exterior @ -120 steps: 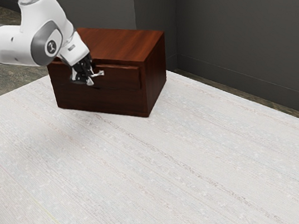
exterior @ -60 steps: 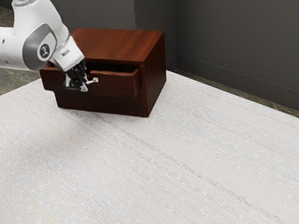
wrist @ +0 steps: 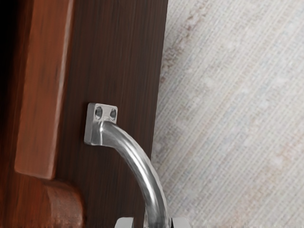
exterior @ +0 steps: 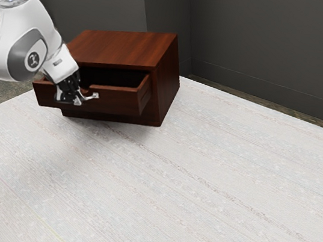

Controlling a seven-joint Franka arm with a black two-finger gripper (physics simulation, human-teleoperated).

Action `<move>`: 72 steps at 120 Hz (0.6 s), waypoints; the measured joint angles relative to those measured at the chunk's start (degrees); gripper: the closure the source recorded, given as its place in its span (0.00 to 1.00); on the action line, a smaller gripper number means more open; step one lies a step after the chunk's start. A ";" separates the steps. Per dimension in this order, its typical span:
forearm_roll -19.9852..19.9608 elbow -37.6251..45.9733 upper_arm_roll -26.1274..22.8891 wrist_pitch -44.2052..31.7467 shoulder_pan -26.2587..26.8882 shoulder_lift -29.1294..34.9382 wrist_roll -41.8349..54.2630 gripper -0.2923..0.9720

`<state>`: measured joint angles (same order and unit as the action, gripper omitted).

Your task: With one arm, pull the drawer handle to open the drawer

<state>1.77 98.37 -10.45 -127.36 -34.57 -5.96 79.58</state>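
Plainly closed down narrow on the drawer handle (exterior: 90,94), by the exterior view: black gripper (exterior: 71,96), a finger on either side of the silver bar, nothing else in hold. Drawer (exterior: 114,92) partly out of the dark wooden cabinet (exterior: 129,49), front face turned toward the exterior view's left, a dark gap open above it. Cabinet at the far left of the pale table (exterior: 213,183). Handle right at the fingertips, on the drawer front, between hand and cabinet. Seen from the wrist, curved bar (wrist: 135,164) running from its square mount plate (wrist: 100,123) on the dark front to just under the hand. Long axis of the handle across the drawer front, level with the table. Slide line of the drawer at right angles to that, out of the cabinet toward the arm. Hence, as a judgement, next pull straight back along that slide line, leftward and away from the cabinet, with no sideways drift or twist, to avoid binding on the runners or slipping off the bar.
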 joint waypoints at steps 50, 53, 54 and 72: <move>-0.31 6.05 -0.01 -1.17 -0.16 5.13 -0.06 0.76; -0.32 6.27 -0.07 -1.24 -0.20 5.27 -0.07 0.76; -0.33 6.35 -0.06 -1.25 -0.19 5.35 -0.07 0.76; -0.39 8.46 -0.10 -1.70 -0.26 6.97 -0.11 0.75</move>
<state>1.37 106.84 -10.55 -129.05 -34.83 1.00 79.47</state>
